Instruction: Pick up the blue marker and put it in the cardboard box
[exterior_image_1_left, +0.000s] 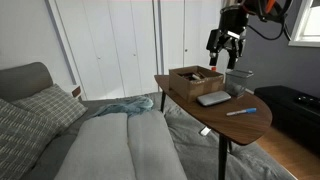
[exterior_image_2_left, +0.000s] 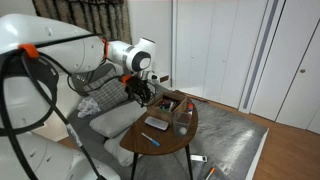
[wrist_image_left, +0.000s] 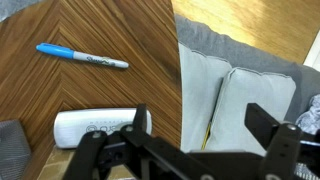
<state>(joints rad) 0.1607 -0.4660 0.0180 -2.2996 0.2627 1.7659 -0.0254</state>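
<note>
Nothing done yet: the blue marker (exterior_image_1_left: 241, 111) lies on the worktop (exterior_image_1_left: 252, 126) near the cardboard box (exterior_image_1_left: 183, 88); the fingers (wrist_image_left: 262, 120) hang wide and empty.

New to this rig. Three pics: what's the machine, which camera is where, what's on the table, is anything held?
It is one robot arm ending in a two-finger gripper. Two pictures come from cameras standing in the room. The third comes from a camera on the wrist, looking down past the gripper. On the wooden table lie the blue marker, the cardboard box, a flat grey slab and a clear container. The gripper hangs above the table, open and holding nothing.
</note>
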